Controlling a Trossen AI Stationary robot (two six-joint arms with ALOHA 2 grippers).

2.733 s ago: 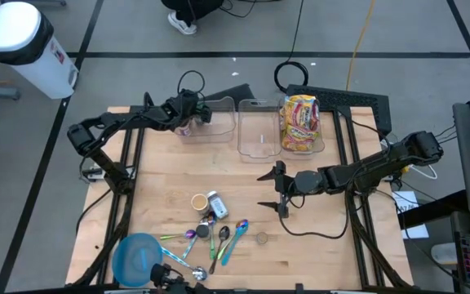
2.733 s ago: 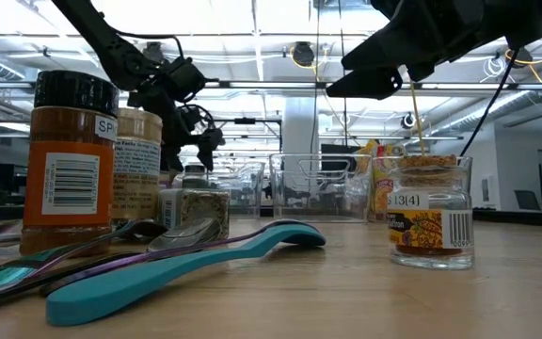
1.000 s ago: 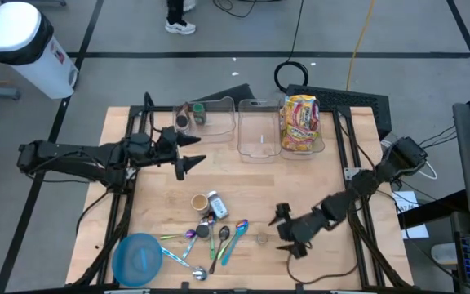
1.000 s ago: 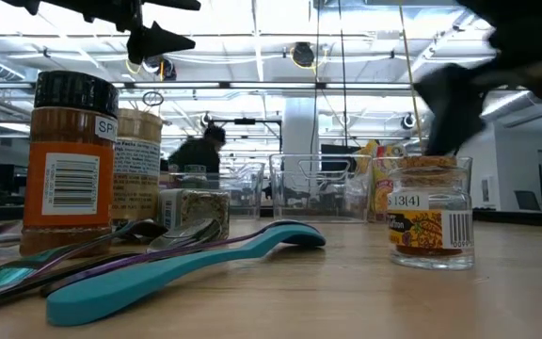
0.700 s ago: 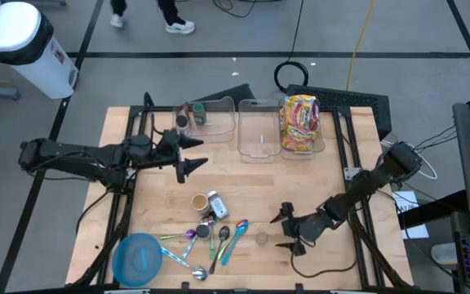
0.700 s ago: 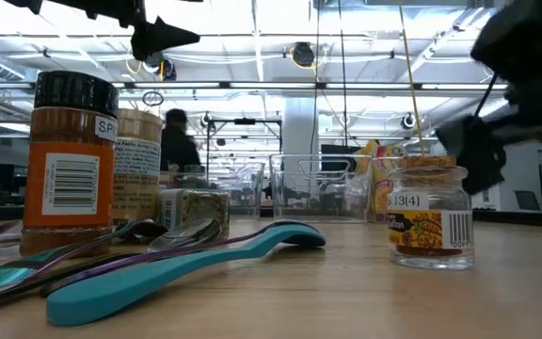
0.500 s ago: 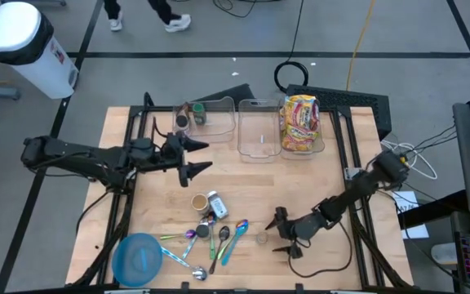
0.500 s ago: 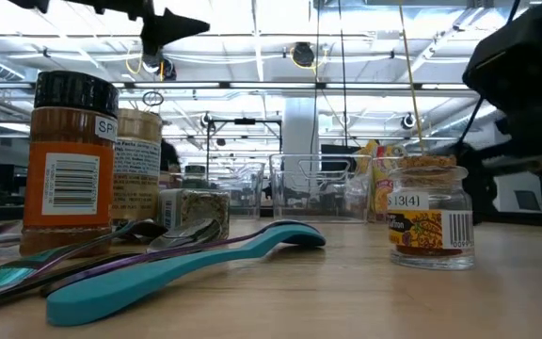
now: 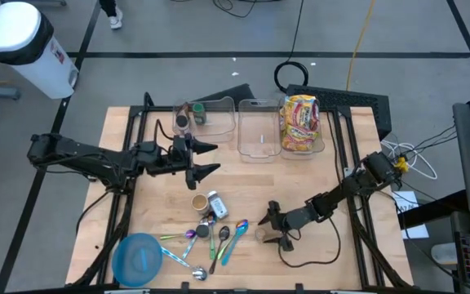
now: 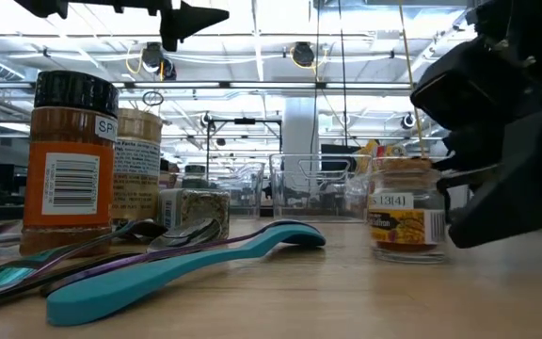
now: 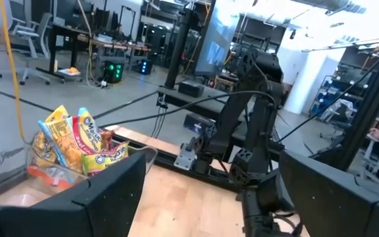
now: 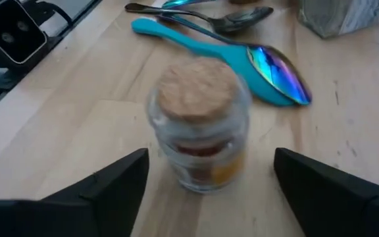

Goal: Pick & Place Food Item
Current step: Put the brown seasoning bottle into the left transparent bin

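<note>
Cork-topped jar [image 12: 199,125]: upright near the counter's front edge, beside the teal spoon [image 12: 242,49].
Right gripper [image 9: 271,229]: low over the counter, fingers spread and empty, jar between them, no contact visible.
Risk: one finger arrives first and tips the narrow jar toward the spoons.
Left gripper [image 9: 205,159]: spread, empty, raised mid-counter near the clear bins [image 9: 259,129].
</note>
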